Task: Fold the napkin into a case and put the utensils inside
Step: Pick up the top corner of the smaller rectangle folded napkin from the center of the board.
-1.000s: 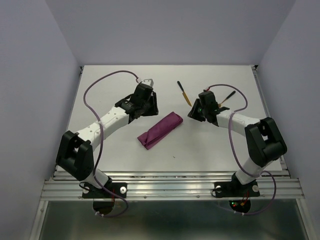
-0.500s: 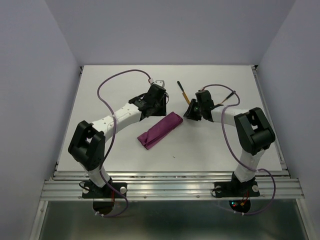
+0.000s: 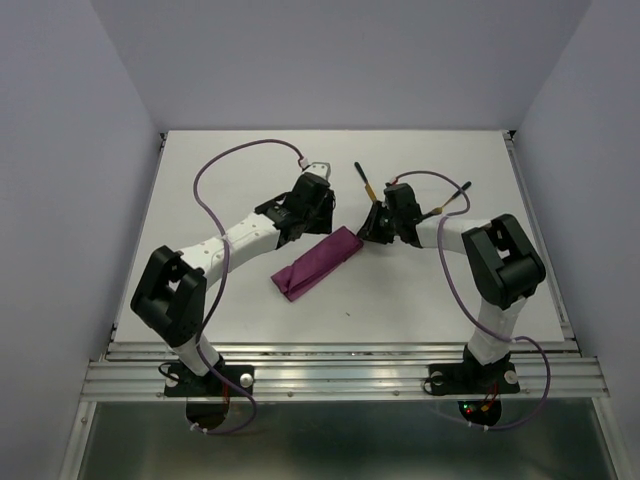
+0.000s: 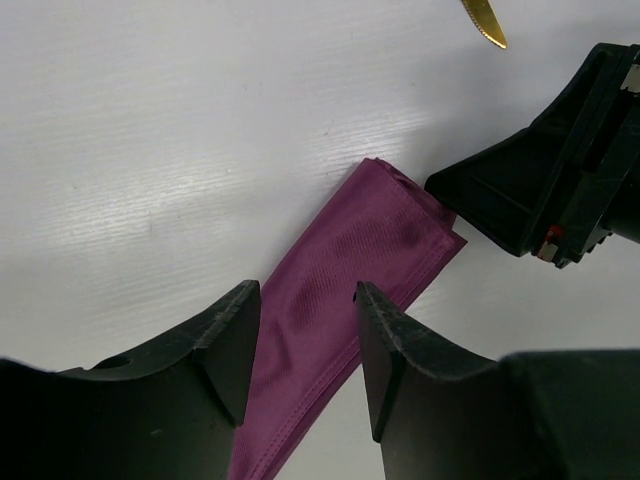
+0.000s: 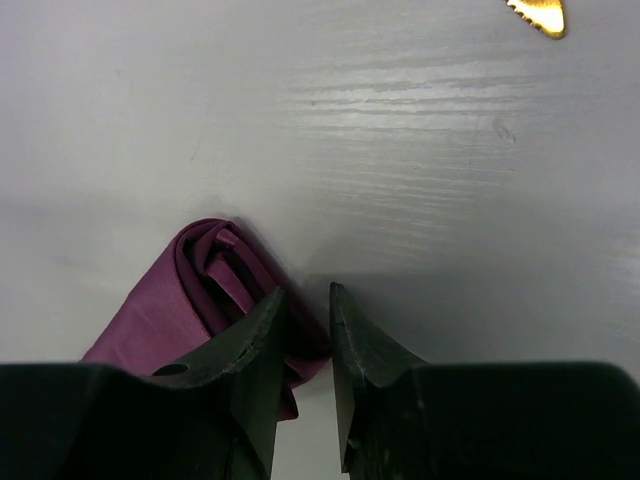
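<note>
Readying the folded case (image 3: 318,262), lying slantwise on the table (image 3: 200,300), the left gripper (image 4: 307,300) hovered spread over it and the right gripper (image 5: 307,298) stood narrowed at its mouth, grip unclear; judging so, the knife (image 3: 367,186) needed fetching next.

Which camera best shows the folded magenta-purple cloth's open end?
The right wrist view: the layered end of the folded magenta-purple cloth faces it, close. The left wrist view shows its flat top; the top view, the whole strip, small.
</note>
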Tool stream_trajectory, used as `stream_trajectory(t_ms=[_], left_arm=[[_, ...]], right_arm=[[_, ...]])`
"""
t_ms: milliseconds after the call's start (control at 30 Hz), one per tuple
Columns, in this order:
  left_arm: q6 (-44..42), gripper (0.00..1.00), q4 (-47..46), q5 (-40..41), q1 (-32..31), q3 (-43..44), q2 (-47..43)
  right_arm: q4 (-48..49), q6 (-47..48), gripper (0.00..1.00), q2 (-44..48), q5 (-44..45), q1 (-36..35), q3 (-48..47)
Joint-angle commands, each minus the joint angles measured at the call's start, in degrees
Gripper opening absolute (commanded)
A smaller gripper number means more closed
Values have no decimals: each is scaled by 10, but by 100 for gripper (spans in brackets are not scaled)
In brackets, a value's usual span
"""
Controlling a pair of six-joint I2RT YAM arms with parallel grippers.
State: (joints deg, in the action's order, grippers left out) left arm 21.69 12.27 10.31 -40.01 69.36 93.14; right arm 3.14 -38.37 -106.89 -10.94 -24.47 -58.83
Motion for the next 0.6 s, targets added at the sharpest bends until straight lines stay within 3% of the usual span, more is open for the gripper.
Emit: stream_trajectory(t_ms=[0,33,67,300,467,567], left_arm=[[-44,57,3,-17,-4,24,-10],[-53,66,2,-27,-6,22,-7],[-56,68,2,-34,-7,20,-4],[-97,63,-5,-82,-32,14,16],[-131,62,-2,-90,-59,37,52],[-141,63,-3,-55,-88,52,76]], right_arm=[[1,-1,29,29,-15,-5,15],[1,-1,28,31,-16,-5,16],[0,-2,27,35,-16,-5,16],[-28,-6,32,78,47,-5,32],[-29,-20,33,111,58,53,71],[-29,-20,33,131,44,85,97]])
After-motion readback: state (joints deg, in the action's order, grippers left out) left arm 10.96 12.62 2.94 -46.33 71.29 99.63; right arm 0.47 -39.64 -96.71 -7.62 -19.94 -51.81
